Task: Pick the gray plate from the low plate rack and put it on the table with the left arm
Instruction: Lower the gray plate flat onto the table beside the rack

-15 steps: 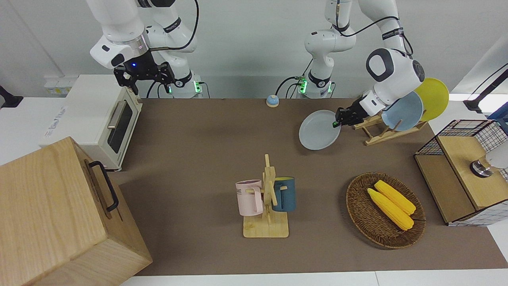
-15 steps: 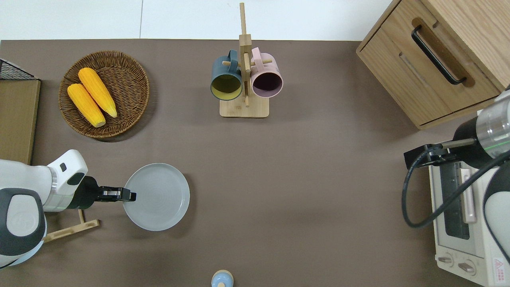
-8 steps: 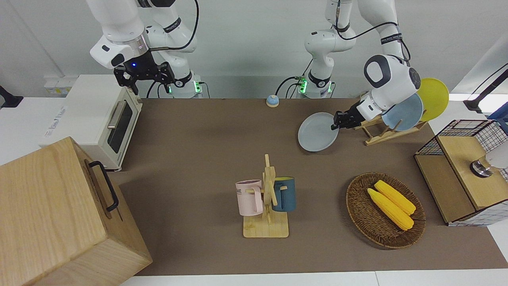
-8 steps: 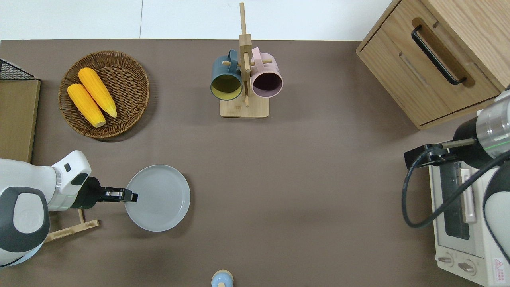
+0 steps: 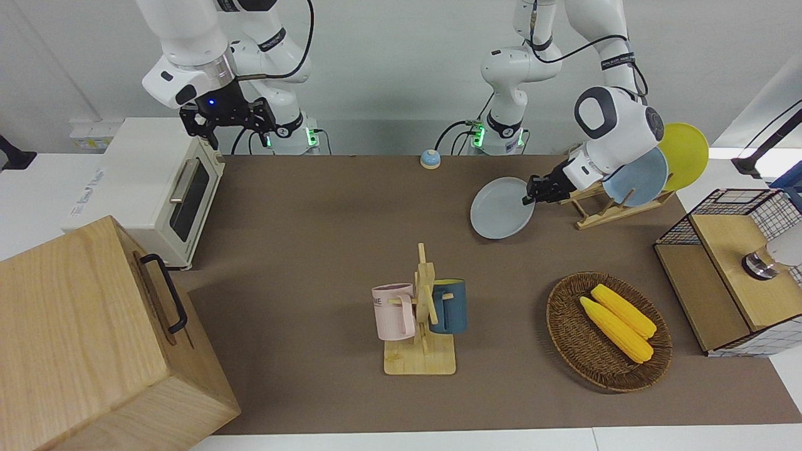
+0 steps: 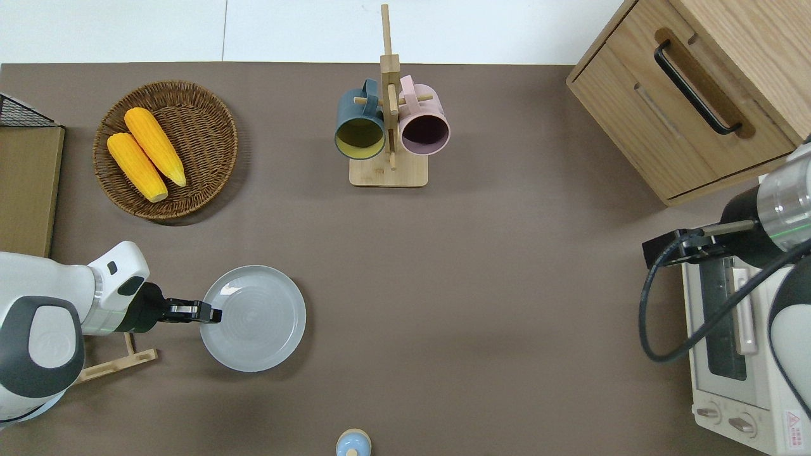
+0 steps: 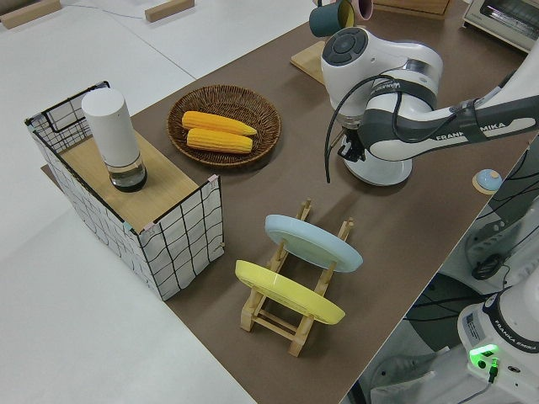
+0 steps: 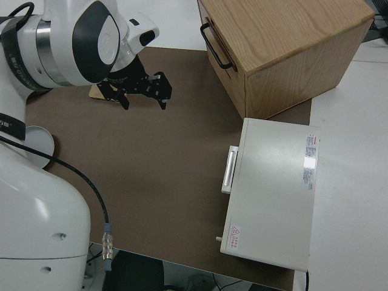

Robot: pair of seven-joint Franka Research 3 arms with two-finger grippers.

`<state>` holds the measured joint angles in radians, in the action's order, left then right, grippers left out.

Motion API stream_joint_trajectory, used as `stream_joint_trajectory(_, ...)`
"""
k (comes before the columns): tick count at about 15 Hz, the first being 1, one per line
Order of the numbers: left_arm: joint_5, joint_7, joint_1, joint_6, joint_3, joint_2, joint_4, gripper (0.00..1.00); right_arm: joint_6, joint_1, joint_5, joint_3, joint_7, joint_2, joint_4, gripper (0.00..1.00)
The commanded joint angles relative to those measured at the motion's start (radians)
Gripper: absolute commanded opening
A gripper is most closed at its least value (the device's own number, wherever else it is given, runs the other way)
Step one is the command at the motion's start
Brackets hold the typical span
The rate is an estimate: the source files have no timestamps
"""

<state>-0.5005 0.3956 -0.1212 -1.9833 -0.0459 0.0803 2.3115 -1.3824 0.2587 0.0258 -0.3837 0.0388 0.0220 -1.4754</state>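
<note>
The gray plate (image 6: 256, 320) lies nearly flat, low on or just over the brown table (image 6: 475, 285), beside the low plate rack (image 5: 603, 215) toward the middle of the table. I cannot tell whether it rests on the table. My left gripper (image 6: 213, 312) is opening at the plate's rim on the rack's side, also seen in the front view (image 5: 531, 191). The rack (image 7: 290, 316) holds a light blue plate (image 5: 638, 177) and a yellow plate (image 5: 687, 154). The right arm is parked, its gripper (image 8: 144, 97) open and empty.
A wicker basket (image 6: 209, 120) with two corn cobs lies farther from the robots than the plate. A mug tree (image 6: 389, 120) with two mugs stands mid-table. A small blue bell (image 6: 353, 443), a toaster oven (image 5: 156, 188), a wooden cabinet (image 5: 94, 338) and a wire-sided box (image 5: 739, 263) are also there.
My left gripper has lowered the gray plate toward the table and levelled it, shifting it slightly toward the middle of the table. The right arm has not moved.
</note>
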Motion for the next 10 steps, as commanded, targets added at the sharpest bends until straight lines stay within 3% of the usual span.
stream_joint_trajectory(1, -0.007, 0.017, 0.009, -0.02, 0.011, 0.007, 0.016, 0.56, 0.011, 0.024, 0.006, -0.021, 0.012, -0.002, 0.007, 0.983)
stream_joint_trajectory(5, 0.002, 0.011, 0.009, -0.02, 0.011, 0.01, 0.008, 0.66, 0.011, 0.024, 0.005, -0.021, 0.012, -0.002, 0.007, 0.983)
stream_joint_trajectory(7, 0.048, -0.003, 0.009, -0.019, 0.011, 0.015, -0.01, 0.68, 0.011, 0.024, 0.005, -0.021, 0.012, -0.002, 0.007, 0.983)
stream_joint_trajectory(10, 0.134, -0.091, 0.009, 0.009, 0.009, 0.026, -0.067, 0.78, 0.011, 0.024, 0.005, -0.021, 0.012, -0.002, 0.007, 0.983)
